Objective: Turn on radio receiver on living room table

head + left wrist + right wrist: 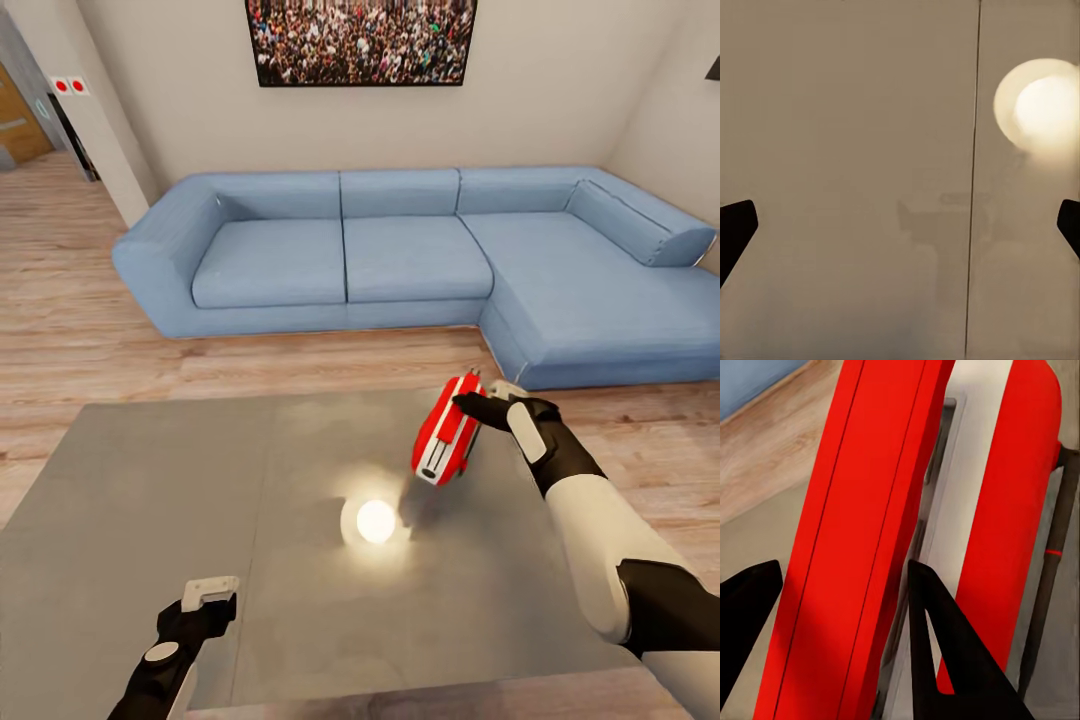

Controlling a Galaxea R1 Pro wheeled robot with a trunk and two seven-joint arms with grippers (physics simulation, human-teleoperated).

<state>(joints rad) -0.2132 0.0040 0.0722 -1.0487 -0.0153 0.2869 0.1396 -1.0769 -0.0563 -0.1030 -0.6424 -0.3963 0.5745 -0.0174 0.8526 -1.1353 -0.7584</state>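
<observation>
The red radio receiver [445,440] with white trim hangs tilted above the right part of the glossy grey-brown table [150,480], casting a shadow on the top below it. My right gripper [478,405] is shut on its upper end. In the right wrist view the two dark fingers [945,652] clamp one red slab of the radio [862,510], and its thin metal wire loop [1054,547] runs along the side. My left gripper [208,592] hovers open over the table's near left part, and in the left wrist view its gripper [906,217] has nothing between its fingers.
A blue L-shaped sofa [400,260] stands beyond the table, under a framed crowd photo [360,40]. A bright lamp reflection [375,520] glows on the table top near the radio's shadow. Pale wood floor [70,330] surrounds the table.
</observation>
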